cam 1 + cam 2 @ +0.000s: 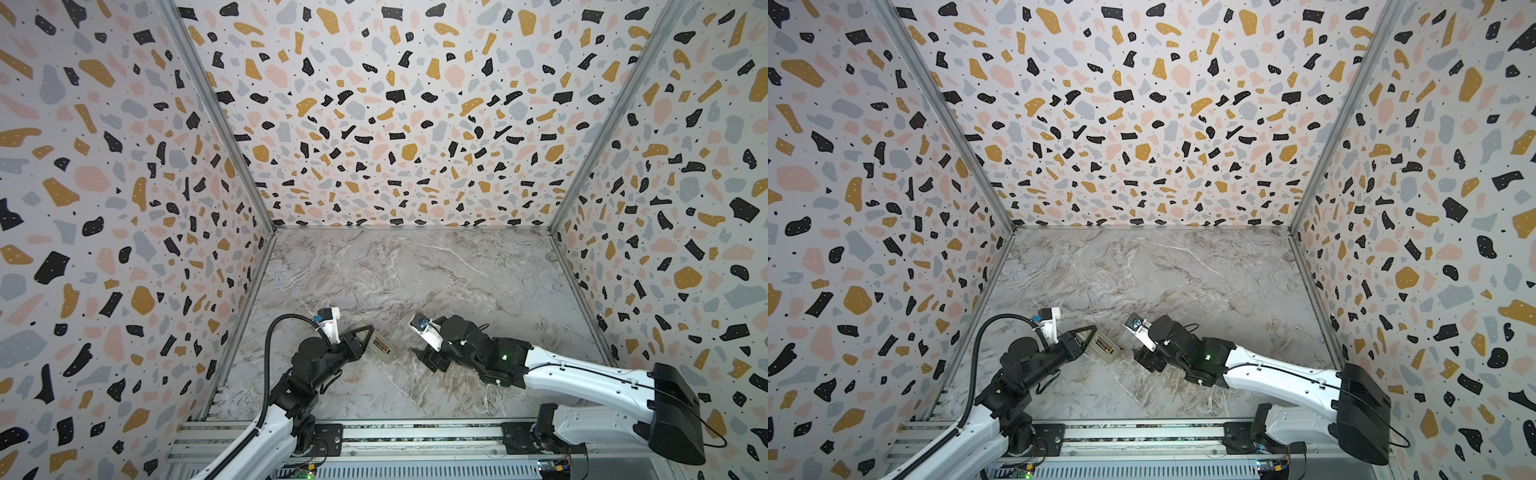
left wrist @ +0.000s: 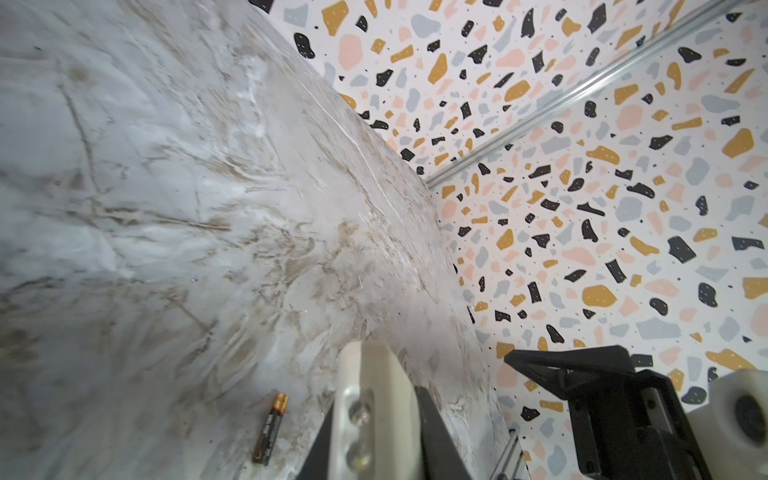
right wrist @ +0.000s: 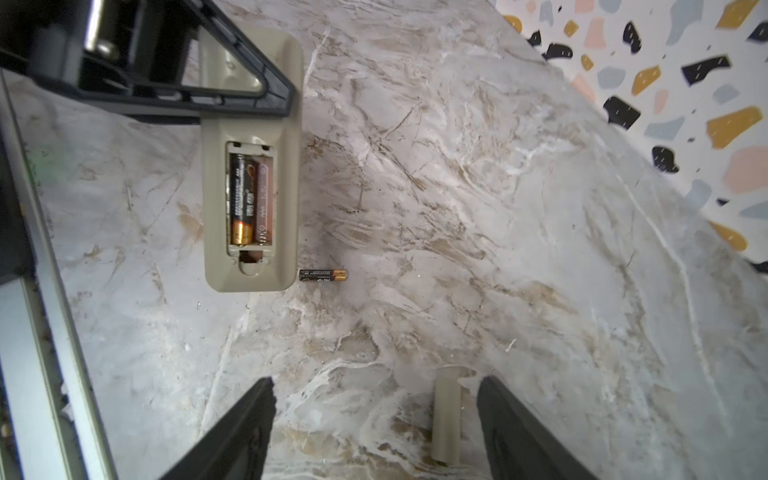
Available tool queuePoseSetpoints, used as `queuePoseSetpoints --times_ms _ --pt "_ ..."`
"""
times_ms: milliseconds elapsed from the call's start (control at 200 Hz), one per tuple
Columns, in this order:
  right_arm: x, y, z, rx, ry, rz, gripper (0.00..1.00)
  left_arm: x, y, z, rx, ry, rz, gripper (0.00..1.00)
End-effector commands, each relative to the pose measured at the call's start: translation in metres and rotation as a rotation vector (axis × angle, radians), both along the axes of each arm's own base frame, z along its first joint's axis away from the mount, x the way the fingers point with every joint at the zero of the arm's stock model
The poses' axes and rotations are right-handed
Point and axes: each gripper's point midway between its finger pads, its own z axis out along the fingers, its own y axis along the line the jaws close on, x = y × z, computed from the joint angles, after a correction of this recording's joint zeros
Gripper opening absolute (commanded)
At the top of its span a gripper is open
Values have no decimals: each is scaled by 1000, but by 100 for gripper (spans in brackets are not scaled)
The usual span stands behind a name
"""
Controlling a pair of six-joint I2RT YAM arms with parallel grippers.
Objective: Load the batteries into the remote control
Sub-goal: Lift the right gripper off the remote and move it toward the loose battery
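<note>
The left gripper (image 1: pixel 365 336) is clamped on one end of the remote control (image 3: pixel 249 137), which is held back side up above the front left of the marble table (image 3: pixel 478 199). The right gripper (image 3: pixel 376 388) has its jaws wide apart and holds nothing. A small pale cover piece (image 3: pixel 446 419) lies on the table between them. The right wrist view best shows the cream remote's uncovered compartment, where the seated battery (image 3: pixel 242 199) fills one slot. The loose battery (image 3: pixel 323 274), dark with a coppery end, lies on the table, lower than the remote's free end
</note>
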Motion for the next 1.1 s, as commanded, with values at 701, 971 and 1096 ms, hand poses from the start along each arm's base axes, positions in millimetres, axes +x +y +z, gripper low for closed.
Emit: queuePoseSetpoints --times_ms 701,971,1096 --pt "52 58 -62 62 153 -247 89 13 60 -10 159 -40 291 0" --pt "62 72 -72 65 149 -261 89 12 61 -11 133 -46 298 0" --pt "62 77 -80 58 157 -260 89 12 62 -12 135 -45 306 0"
